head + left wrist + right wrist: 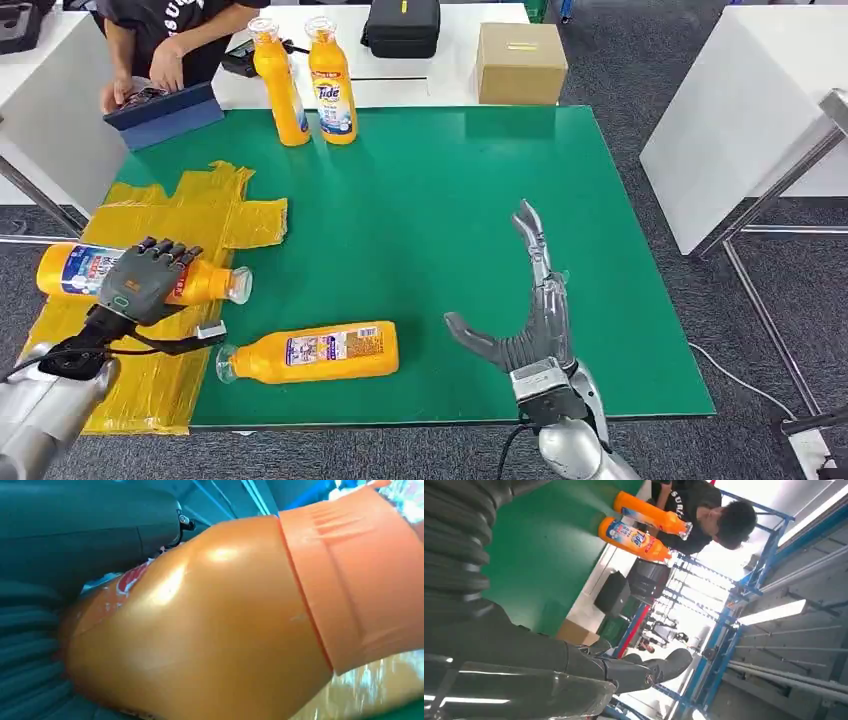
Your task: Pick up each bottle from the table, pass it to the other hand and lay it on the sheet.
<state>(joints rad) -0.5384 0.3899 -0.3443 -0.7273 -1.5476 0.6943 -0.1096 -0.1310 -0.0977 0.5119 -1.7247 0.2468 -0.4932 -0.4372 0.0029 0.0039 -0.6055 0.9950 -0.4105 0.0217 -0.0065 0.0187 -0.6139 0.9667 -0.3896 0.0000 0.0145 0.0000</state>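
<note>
my left hand [150, 280] grips a bottle [85, 270] lying crosswise over the sheet [190, 215], cap rightward; my right hand [530, 320] spread, empty; wrist view shows its glossy shoulder.

bottle [200, 630]: orange body being held against the left hand [60, 545] | orange neck band being shown beside crinkled yellow sheet [370, 685]

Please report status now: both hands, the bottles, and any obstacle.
Left hand grips a bottle over the yellow sheet. Right hand open, holding nothing. Two bottles upright at the far edge. No obstacle seen.
</note>
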